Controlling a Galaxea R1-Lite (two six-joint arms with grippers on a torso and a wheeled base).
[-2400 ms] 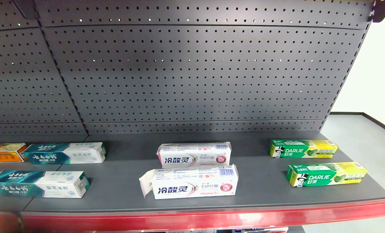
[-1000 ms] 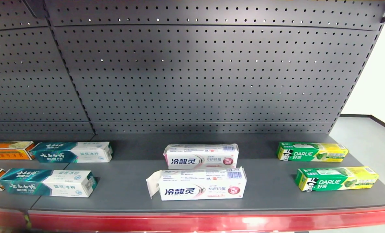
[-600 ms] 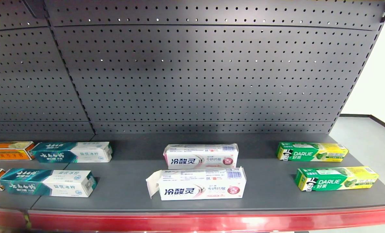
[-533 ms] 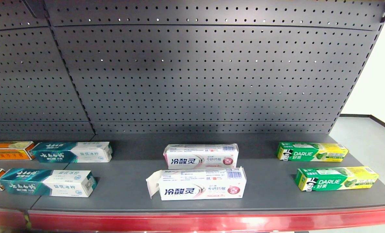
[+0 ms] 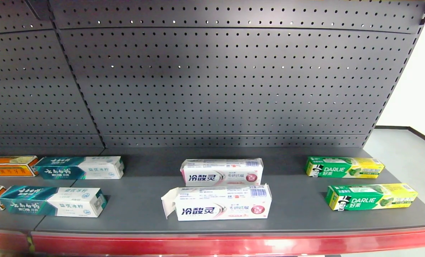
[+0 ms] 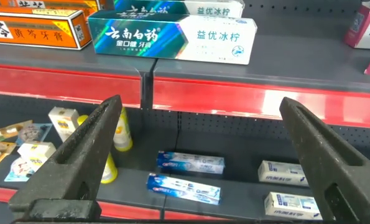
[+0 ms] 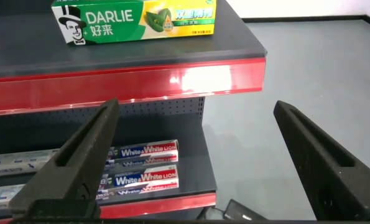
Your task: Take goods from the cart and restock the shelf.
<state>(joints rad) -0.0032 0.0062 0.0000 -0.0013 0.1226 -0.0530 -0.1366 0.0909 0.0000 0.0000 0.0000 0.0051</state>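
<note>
Bold lettering runs along the front white box (image 5: 221, 207), the teal boxes (image 5: 51, 201) and green boxes (image 5: 371, 197) on the shelf (image 5: 137, 210); a barcode (image 5: 259, 192) tops the white one

The shelf (image 5: 144, 210) is dark grey with a glossy red front strip (image 5: 212, 244). Its back panel (image 5: 216, 82) is the same grey, dotted with a regular grid of small holes. The white boxes (image 5: 222, 207) at 6 o'clock carry pink and blue print, with green-and-yellow boxes (image 5: 371, 197) at 4 o'clock, teal-and-white boxes (image 5: 51, 202) at 8 o'clock and orange boxes (image 5: 9, 166) at 9 o'clock.
</note>
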